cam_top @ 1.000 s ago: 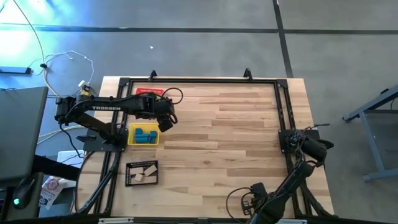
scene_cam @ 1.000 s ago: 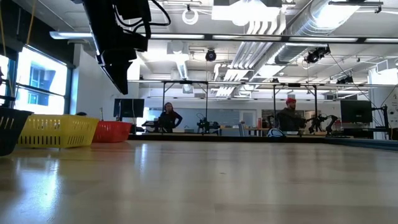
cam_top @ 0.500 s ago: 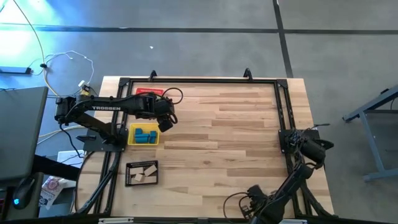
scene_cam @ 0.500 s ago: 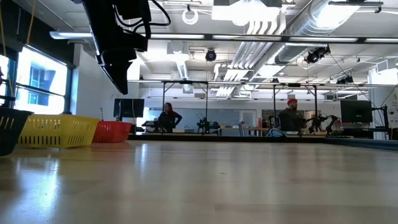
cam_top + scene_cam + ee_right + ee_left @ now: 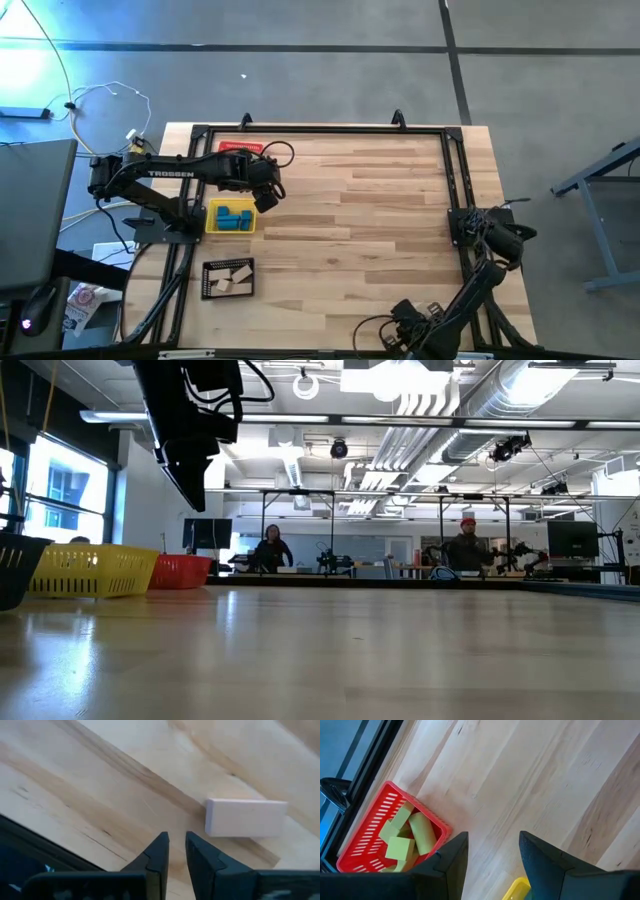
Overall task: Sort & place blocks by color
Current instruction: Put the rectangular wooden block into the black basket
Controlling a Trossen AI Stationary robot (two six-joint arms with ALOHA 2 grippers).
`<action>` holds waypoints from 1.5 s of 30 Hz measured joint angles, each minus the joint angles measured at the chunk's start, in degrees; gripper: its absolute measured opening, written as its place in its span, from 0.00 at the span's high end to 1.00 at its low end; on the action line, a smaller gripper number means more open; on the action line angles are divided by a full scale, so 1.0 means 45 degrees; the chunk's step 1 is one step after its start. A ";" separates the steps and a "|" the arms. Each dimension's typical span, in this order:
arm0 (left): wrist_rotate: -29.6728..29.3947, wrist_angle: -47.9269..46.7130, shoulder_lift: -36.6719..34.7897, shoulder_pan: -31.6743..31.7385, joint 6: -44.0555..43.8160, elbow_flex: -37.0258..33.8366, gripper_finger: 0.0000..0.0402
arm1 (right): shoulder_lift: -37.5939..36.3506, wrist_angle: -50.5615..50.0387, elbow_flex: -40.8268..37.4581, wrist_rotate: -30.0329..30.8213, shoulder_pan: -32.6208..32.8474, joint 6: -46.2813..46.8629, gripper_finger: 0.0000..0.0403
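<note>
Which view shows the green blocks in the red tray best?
The left wrist view: the green blocks lie in plain sight inside the red tray. In the high view the left arm covers most of that tray; the low view shows only its mesh side; the right wrist view misses it.

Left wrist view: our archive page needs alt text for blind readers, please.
A red mesh tray holding light green blocks sits on the wooden table. The left gripper hangs open and empty above it.
</note>
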 joint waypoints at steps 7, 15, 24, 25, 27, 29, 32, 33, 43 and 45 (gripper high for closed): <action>0.0000 0.0005 0.0000 0.0000 0.0000 0.0000 0.59 | -0.0029 -0.2315 0.0963 0.0258 -0.0089 -0.1349 0.87; 0.0004 0.0009 0.0000 0.0000 -0.0126 0.0000 0.59 | -0.0044 -0.4401 0.1383 -0.0526 -0.0958 -0.4610 0.87; 0.0005 0.0010 0.0000 0.0000 -0.0296 0.0000 0.59 | -0.0044 -0.4655 0.1383 -0.1177 -0.2132 -1.0107 0.87; 0.0005 0.0010 0.0000 0.0000 -0.0296 0.0000 0.59 | -0.0044 -0.4657 0.1383 -0.1194 -0.2202 -1.0796 0.87; 0.0005 0.0010 0.0000 0.0000 -0.0296 0.0000 0.59 | -0.0049 -0.4657 0.1383 -0.1506 -0.2287 -1.2382 0.87; 0.0005 0.0010 0.0000 -0.0001 -0.0296 0.0000 0.59 | -0.0049 -0.4659 0.1383 -0.1770 -0.2319 -1.3829 0.87; 0.0005 0.0010 0.0000 0.0000 -0.0296 0.0000 0.59 | -0.0049 -0.4787 0.1383 -0.2343 -0.2320 -1.6042 0.87; 0.0005 0.0010 0.0000 -0.0005 -0.0296 0.0000 0.59 | -0.0049 -0.4863 0.1383 -0.2625 -0.2316 -1.6749 0.87; 0.0005 0.0010 0.0000 0.0000 -0.0301 0.0000 0.59 | -0.0049 -0.5044 0.1383 -0.2732 -0.2242 -1.8538 0.84; 0.0005 0.0010 0.0000 0.0000 -0.0316 0.0000 0.59 | -0.0049 -0.5046 0.1383 -0.2693 -0.2100 -1.8610 0.81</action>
